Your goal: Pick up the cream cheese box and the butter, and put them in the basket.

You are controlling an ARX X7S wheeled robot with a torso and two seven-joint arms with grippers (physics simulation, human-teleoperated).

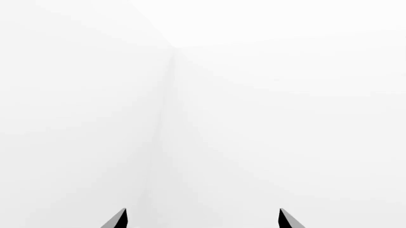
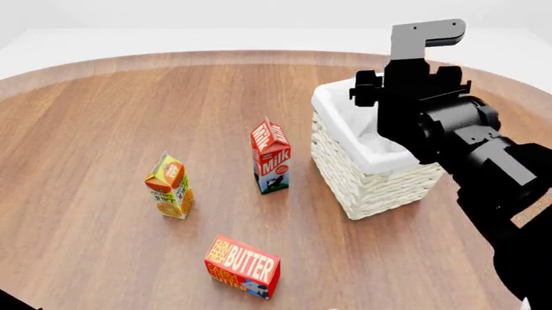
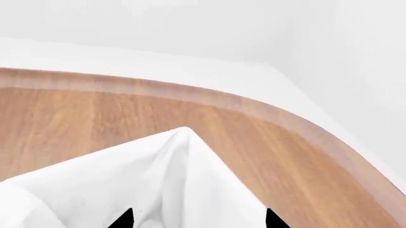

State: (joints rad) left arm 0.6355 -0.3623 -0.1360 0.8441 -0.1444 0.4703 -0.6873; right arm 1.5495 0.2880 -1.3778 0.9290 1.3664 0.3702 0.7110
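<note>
The right arm's black pincer (image 3: 197, 219) hangs over the squarish whitish wicker basket with its white cloth liner (image 2: 340, 110), tips apart with nothing seen between them; the left pincer (image 1: 203, 218) also shows parted tips against blank white. The red-orange BUTTER box (image 2: 243, 266) lies near the round wooden counter's (image 2: 103, 129) front edge. The cream cheese box is not visible, so it cannot be confirmed inside. Lifting carelessly could snag the liner.

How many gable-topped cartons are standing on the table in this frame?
2. The orange juice carton stands left of centre, and the milk carton stands between it and the basket. Whether the right arm or the basket hides another cannot be told.
</note>
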